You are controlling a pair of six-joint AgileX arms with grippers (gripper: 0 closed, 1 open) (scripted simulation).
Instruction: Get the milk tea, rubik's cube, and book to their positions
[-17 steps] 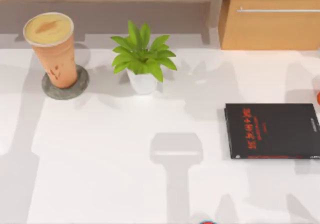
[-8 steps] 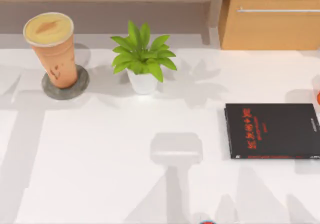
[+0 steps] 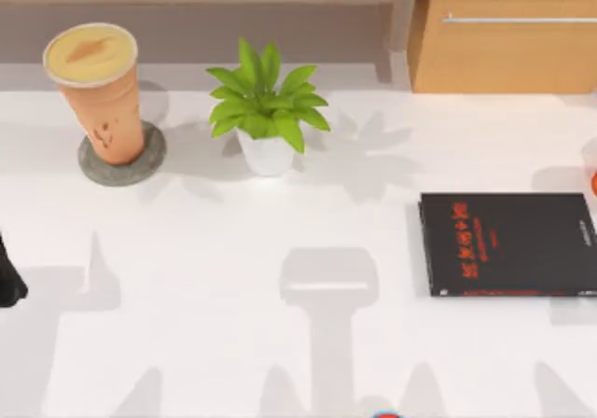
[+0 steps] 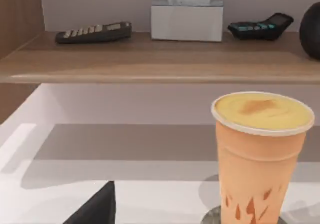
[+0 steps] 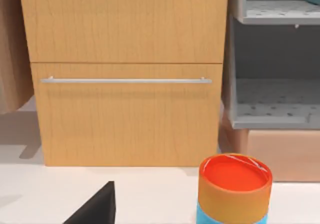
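The milk tea (image 3: 96, 91) stands upright on its grey coaster (image 3: 121, 157) at the bench's (image 3: 233, 343) far-left corner, likely already placed. My left tool (image 3: 9, 278) sits at the left edge; its grip I cannot tell.

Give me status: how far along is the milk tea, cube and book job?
Looks done: the milk tea stands upright on a grey coaster at the table's far left. In hand: nothing visibly; a dark part of the left arm sits at the table's left edge, away from the cup. Left: the cube and teal book can't be confirmed from these views. A plant and a black book lie on the table.
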